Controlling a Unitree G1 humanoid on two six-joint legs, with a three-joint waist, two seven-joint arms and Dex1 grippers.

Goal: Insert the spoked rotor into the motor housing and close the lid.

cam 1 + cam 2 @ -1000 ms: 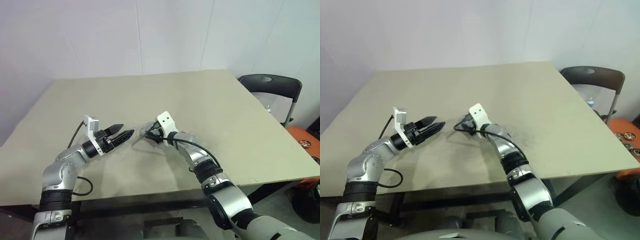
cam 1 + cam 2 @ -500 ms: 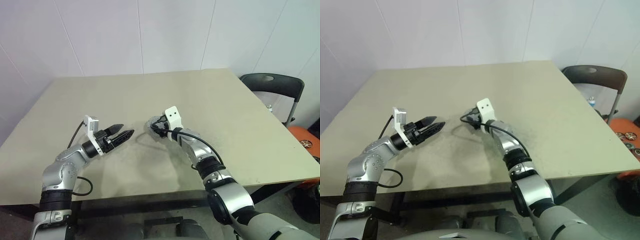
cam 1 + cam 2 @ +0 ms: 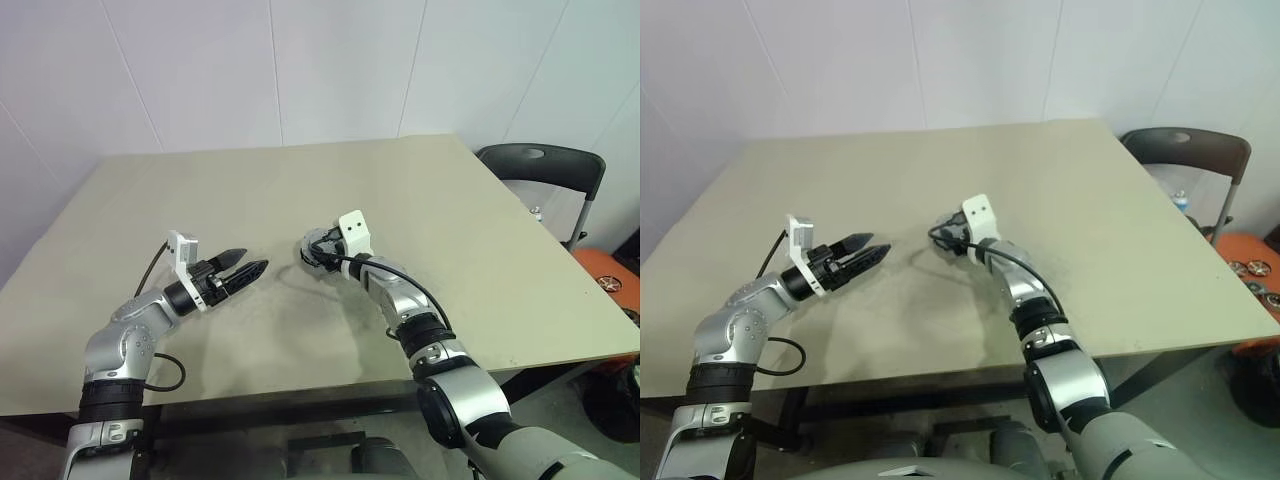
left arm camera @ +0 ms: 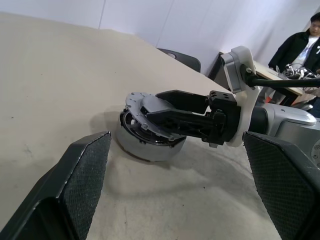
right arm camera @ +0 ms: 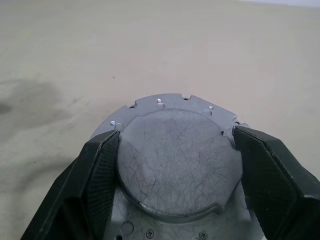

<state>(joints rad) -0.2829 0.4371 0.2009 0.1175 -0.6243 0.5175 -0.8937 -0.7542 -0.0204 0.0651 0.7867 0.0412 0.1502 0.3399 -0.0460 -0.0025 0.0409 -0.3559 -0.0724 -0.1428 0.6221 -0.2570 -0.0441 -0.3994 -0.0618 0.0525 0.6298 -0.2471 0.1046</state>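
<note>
The right gripper point(image 4: 150, 114) has its two black fingers clamped on the edges of the lid point(image 5: 177, 155), plain grey face up, right at the middle of the head views. In the left wrist view that lid sits tilted over the motor housing point(image 4: 150, 145), one edge lifted, and there's a glimpse of dark rim and shiny metal in the gap beneath. That looks like the spoked rotor already down in the cup, though too little shows to be sure.

Out from there, towards the lower left of the head views, the left gripper point(image 3: 243, 272) hangs above the table point(image 3: 450, 200) with its fingers spread wide and nothing between them, pointing at the housing but a little apart from it. A dark chair point(image 3: 545, 170) stands past the table's right edge, and a person point(image 4: 306, 42) sits at a desk in the upper right of the left wrist view.

So this reads as the closing step: lid over the housing, not yet flat. The next move, by my judgement, calls for levelling the disc, matching its notched edge to the cup's rim, and pressing straight down before letting go. The idle left gripper could steady the housing if it slides.
</note>
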